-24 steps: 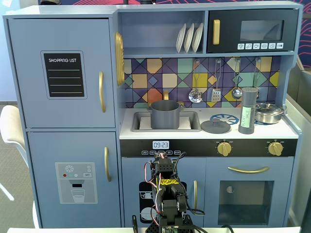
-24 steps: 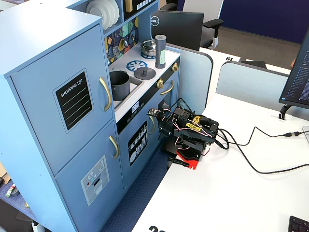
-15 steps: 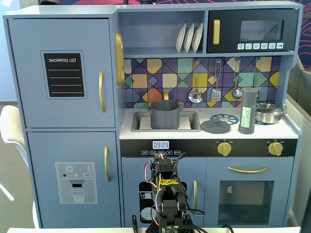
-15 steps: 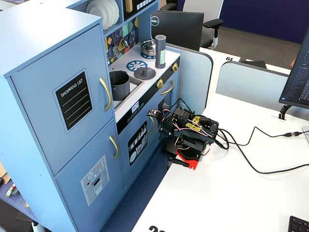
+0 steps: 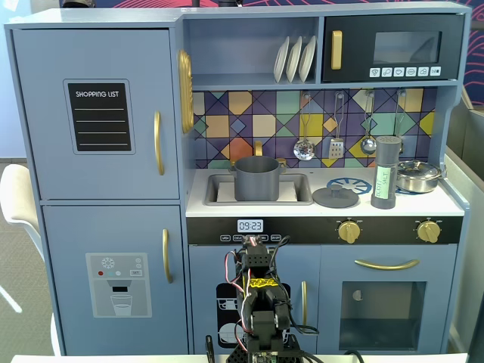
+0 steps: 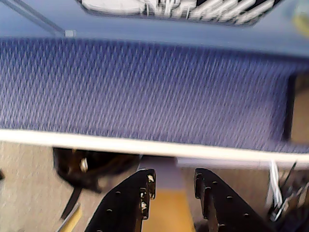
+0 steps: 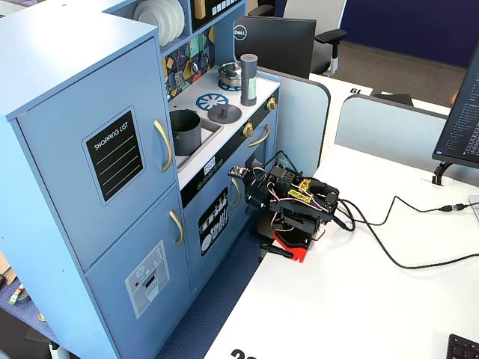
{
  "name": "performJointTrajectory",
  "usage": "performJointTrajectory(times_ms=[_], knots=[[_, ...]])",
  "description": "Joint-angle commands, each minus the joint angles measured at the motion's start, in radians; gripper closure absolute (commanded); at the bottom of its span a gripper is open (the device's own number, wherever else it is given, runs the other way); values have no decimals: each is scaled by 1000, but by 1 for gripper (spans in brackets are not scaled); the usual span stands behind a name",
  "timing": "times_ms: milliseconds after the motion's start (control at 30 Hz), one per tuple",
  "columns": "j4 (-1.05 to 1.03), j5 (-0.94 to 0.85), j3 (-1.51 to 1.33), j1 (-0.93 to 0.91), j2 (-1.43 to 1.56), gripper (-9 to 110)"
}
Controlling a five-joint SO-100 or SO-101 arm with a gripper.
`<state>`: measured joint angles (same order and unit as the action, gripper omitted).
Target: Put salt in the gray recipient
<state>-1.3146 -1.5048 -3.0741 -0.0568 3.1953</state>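
**Op:** Arm's folded low at the table edge in front of the toy kitchen. Gripper [image 6: 173,186] in the wrist view: jaws slightly apart, nothing between them, just carpet and a white edge ahead. In a fixed view the gripper [image 7: 241,179] points at the cabinet front, well short of the counter.

**Eng:** Where's the target?

**Op:** The salt [image 5: 386,172] stands upright on the stovetop, just right of the flat dark lid [image 5: 336,197] and just left of the shiny silver pan [image 5: 419,175]. Side view shows the salt [image 7: 248,79] near the far end of the counter. I'm reading it as light, rigid, smooth-sided, so probably slippery under the pads. Tall and slim, so it'll tip easily if I nudge it.

**Eng:** Grip point?

**Op:** My call: mid-body, around the label, jaws square across the cylinder. Too high near the cap and it levers over; too low and I can't tell whether the fingers clear the lid.

**Eng:** Containers?

**Op:** The gray recipient [image 5: 257,178] sits in the sink [image 5: 216,189], left of the stove, open top. I can't see inside from the front; the side view of the gray recipient [image 7: 184,132] looks down into a dark interior, nothing visible in it. Silver pan has its lid on, contents hidden.

**Eng:** Progress?

**Op:** Nothing grasped yet. Reach comes first.
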Motion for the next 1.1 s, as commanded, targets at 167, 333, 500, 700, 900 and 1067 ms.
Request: performJointTrajectory(times_ms=[167, 333, 500, 700, 900, 1067], knots=[[69, -138, 362, -239, -204, 101], [66, -156, 571, -396, -305, 101], [110, -107, 798, -591, -431, 101], [471, -114, 873, -736, -492, 101], [910, -120, 859, -787, -612, 101], [1086, -87, 857, -784, -695, 101]])
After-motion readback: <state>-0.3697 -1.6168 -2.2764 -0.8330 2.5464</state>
